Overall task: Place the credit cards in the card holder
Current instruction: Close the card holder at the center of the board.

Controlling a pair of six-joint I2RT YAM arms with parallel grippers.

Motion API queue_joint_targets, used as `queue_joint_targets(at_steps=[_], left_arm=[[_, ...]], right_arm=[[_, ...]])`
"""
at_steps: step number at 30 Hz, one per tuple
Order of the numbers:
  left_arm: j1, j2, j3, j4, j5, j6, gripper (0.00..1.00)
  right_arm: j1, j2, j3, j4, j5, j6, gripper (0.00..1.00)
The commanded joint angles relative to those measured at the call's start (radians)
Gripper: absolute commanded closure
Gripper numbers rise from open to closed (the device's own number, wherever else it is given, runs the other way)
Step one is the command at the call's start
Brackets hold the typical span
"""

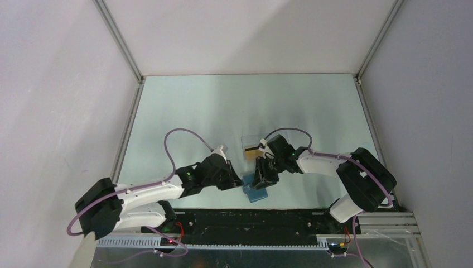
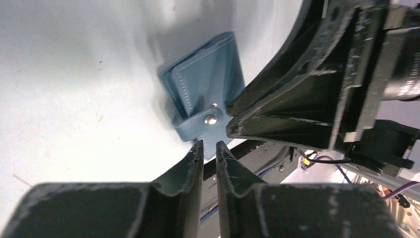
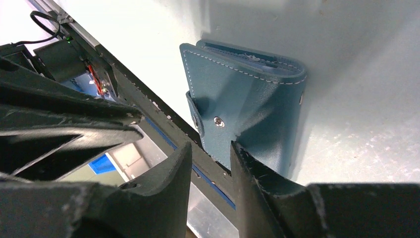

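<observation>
Top external view: small flat blue folding card holder [image 1: 256,193] lies on pale greenish table [image 1: 223,111], close to near edge, betw. my two grippers; left gripper [image 1: 239,181] just beside its left side, right gripper [image 1: 260,183] over its far edge. Further back, well apart from holder, orange-gold plastic credit card w/ dark stripe [image 1: 252,151] sits at clear plastic rectangular box [image 1: 249,139]; in it or on it, can't tell.

Left wrist view: holder folded shut, strap w/ metal snap [image 2: 210,119] lying across its edge; my left jaws stand a narrow slit apart w/ nothing clamped, fingertips [image 2: 196,148] just short of holder's corner; right gripper's fingertip meets holder beside the snap.

Right wrist view: my right jaws stand clearly apart, gripping nothing; holder's lower edge sits at the gap, against one fingertip [image 3: 237,151]; left gripper off to the side, apart from holder.
</observation>
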Motion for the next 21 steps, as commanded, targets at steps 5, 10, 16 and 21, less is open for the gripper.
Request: queue_joint_targets(at_steps=[5, 10, 16, 21], left_arm=[[0.006, 0.0, -0.032, -0.039, 0.018, -0.014, 0.86], [0.006, 0.039, -0.017, -0.038, 0.022, -0.011, 0.87], [0.005, 0.133, 0.027, -0.037, 0.041, 0.011, 0.9], [0.002, 0.193, 0.052, -0.024, 0.051, 0.02, 0.91]], right_arm=[[0.008, 0.041, 0.012, 0.052, -0.023, 0.013, 0.61], [0.013, 0.071, 0.033, 0.058, -0.026, 0.011, 0.62], [0.015, 0.1, 0.037, 0.076, -0.027, 0.012, 0.67], [0.016, 0.106, 0.04, 0.072, -0.021, 0.012, 0.77]])
